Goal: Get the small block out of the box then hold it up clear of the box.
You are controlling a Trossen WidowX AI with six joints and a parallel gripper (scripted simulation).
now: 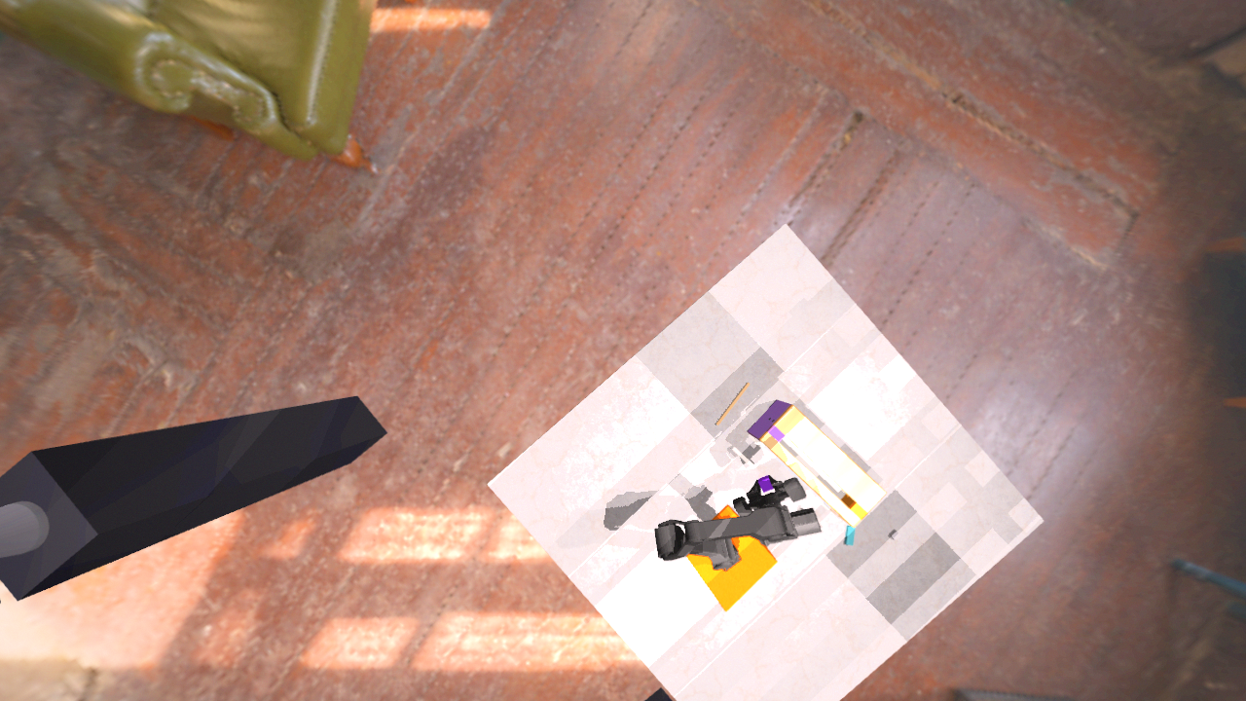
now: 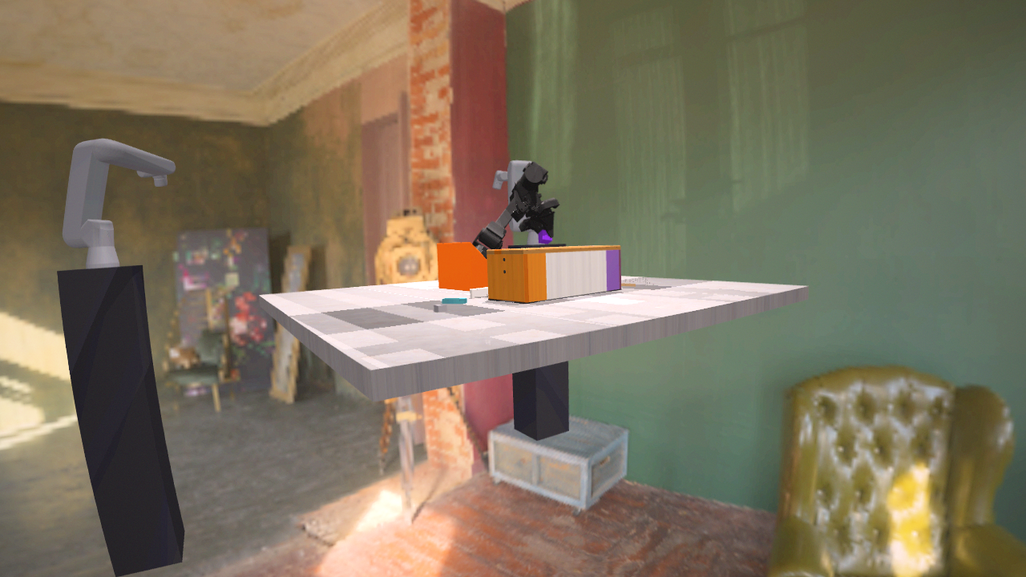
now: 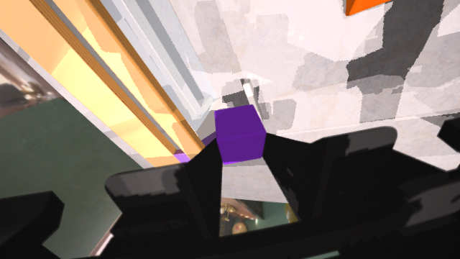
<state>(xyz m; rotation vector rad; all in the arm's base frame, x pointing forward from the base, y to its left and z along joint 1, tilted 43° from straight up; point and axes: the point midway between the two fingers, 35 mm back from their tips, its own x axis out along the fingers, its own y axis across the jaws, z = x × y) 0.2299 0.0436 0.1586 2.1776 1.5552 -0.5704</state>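
2 fingers of the gripper (image 3: 241, 163) were clamped on the purple block (image 3: 240, 133) — raised above the table (image 2: 545, 329), beside the box (image 2: 552, 271). Doing this step well likely meant keeping the squeeze steady and the arm motionless — no drift toward the box.

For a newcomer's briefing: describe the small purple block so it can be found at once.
Find the long orange box on the table. Just above it, beside the box's top, the black gripper is shut on a small purple block, the only cube held in the air.
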